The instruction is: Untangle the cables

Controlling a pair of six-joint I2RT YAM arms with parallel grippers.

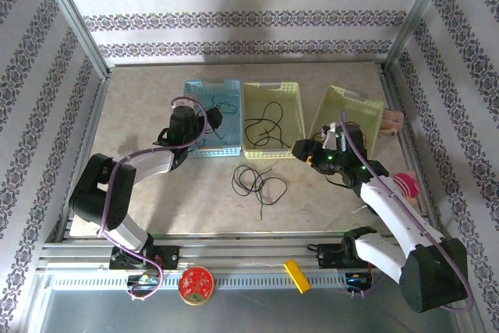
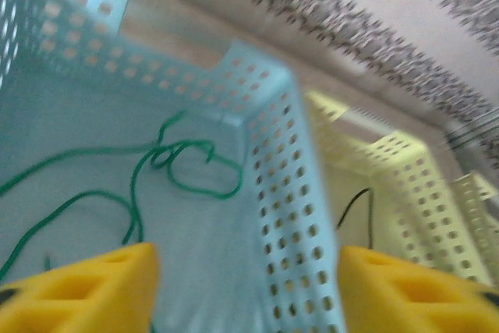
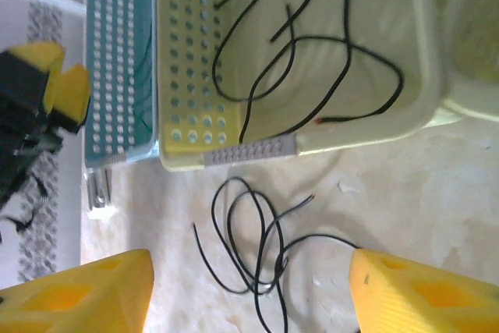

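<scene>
A loose tangle of black cables (image 1: 259,184) (image 3: 261,243) lies on the table in front of the baskets. More black cable (image 1: 263,124) (image 3: 300,44) rests in the yellow basket (image 1: 290,93) (image 3: 183,76). Green cable (image 2: 160,173) lies in the blue basket (image 1: 231,86) (image 2: 284,193). My left gripper (image 1: 211,119) (image 2: 248,294) hangs open over the blue basket's right side, nothing between its yellow pads. My right gripper (image 1: 302,149) (image 3: 249,298) is open above the table tangle, apart from it. Some red cable shows in the tilted yellow basket.
A second yellow basket (image 1: 337,104) leans tilted at the right, with a pink object (image 1: 405,185) near the right arm. A metal frame and patterned walls enclose the table. A red disc (image 1: 196,284) and a yellow block (image 1: 296,275) sit on the front rail.
</scene>
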